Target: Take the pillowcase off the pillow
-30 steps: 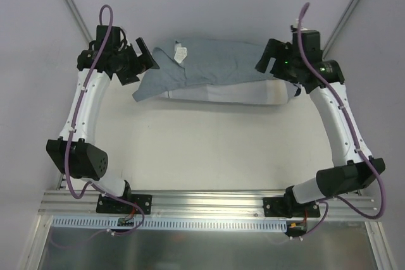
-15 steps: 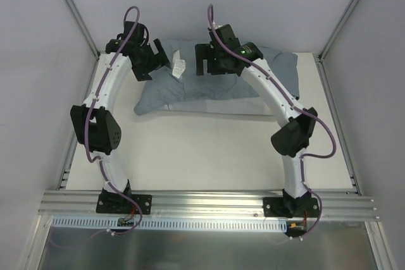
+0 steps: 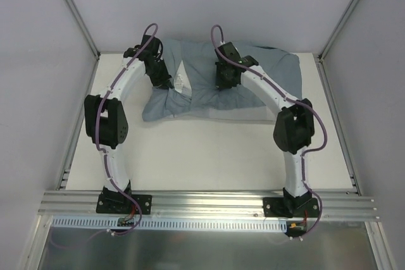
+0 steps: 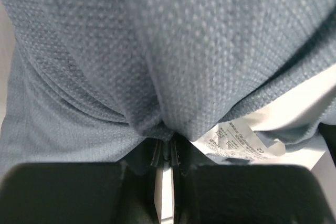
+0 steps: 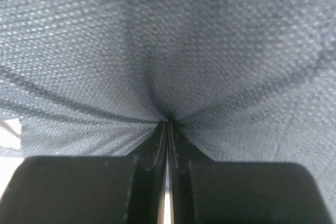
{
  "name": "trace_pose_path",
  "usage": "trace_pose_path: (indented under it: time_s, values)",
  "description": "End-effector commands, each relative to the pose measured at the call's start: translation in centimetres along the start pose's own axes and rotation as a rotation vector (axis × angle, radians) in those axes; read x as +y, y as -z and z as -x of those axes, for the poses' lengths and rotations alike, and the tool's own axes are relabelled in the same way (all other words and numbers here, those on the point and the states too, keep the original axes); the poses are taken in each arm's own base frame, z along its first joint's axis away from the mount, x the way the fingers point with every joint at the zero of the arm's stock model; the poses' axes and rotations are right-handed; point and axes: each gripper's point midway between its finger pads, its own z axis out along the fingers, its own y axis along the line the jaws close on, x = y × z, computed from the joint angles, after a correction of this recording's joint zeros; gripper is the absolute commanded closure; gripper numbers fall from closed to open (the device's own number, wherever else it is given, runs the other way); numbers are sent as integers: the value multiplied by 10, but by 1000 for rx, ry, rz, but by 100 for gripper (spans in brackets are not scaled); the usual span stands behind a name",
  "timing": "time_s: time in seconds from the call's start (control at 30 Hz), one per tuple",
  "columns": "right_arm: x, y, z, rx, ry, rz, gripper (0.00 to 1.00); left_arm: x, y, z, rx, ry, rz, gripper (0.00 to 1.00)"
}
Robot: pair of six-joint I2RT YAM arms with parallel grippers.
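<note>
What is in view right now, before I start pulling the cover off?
pillowcase: one, slate-blue, wrinkled, at the far side of the table, over most of the pillow
pillow: one, white, only its near edge and a patch by the care label showing under the pillowcase
care label: one, white with printed text, beside the left gripper
table: one, white
left gripper: one, black, shut on a fold of pillowcase
right gripper: one, black, shut on a fold of pillowcase
</note>
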Motion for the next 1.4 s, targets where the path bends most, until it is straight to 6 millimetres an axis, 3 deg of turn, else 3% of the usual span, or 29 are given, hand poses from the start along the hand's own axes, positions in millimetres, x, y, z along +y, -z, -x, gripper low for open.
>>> trace_pose_path:
  time_s: [0.0,0.03,0.1,0.13,0.17,0.2,0.23,0.27,0.33,0.4,0.43,0.47,0.53,0.57,0.63,0.67,0.8,0.9,1.03,1.2,1.3,1.37]
  values:
    - [-33,52,-27,-40,-27,-57,99,-1,34,-38,20,-90,-4,100]
    - [-30,83,-16,-133,-51,3,99,11,31,-58,58,-100,22,100]
    - [-41,96,-41,-129,-72,1,99,4,55,-81,41,-152,-6,100]
    - [-50,93,-74,-80,-51,-23,99,14,52,-102,78,-169,12,100]
    - [-54,117,-77,-128,-63,-5,99,9,69,-115,60,-200,-17,100]
    - [-56,123,-89,-126,-68,-1,99,10,74,-124,62,-209,-22,100]
    - [-58,119,-117,-86,-68,-2,99,21,72,-142,93,-199,-6,100]
    - [-58,131,-122,-113,-84,16,99,17,83,-149,75,-206,-42,100]
    - [-58,130,-142,-98,-100,7,99,21,92,-161,72,-192,-59,100]
    - [-56,133,-145,-102,-107,8,99,23,98,-165,56,-190,-63,100]
    - [-52,134,-149,-94,-96,13,97,20,110,-165,23,-187,-86,95]
    - [-47,137,-145,-105,-85,24,64,20,115,-165,5,-187,-95,61]
    - [-35,146,-144,-113,-22,38,26,15,135,-166,-42,-183,-143,19]
    - [-31,156,-131,-156,6,36,7,14,141,-168,-56,-181,-155,6]
    - [-17,166,-129,-171,69,49,0,11,155,-171,-85,-155,-191,1]
    - [-9,177,-116,-212,88,59,0,10,158,-173,-90,-147,-200,1]
    - [23,196,-114,-256,172,102,4,5,163,-178,-107,-101,-203,1]
    - [37,188,-117,-238,201,93,4,1,157,-177,-111,-88,-175,1]
    - [51,173,-122,-208,213,99,2,0,131,-170,-95,-68,-93,1]
    - [61,139,-129,-162,239,50,5,-4,104,-158,-74,-37,-22,3]
    - [63,126,-131,-144,242,28,16,-6,95,-154,-69,-28,-1,4]
    - [57,122,-131,-139,224,10,40,-7,92,-153,-65,-17,3,6]
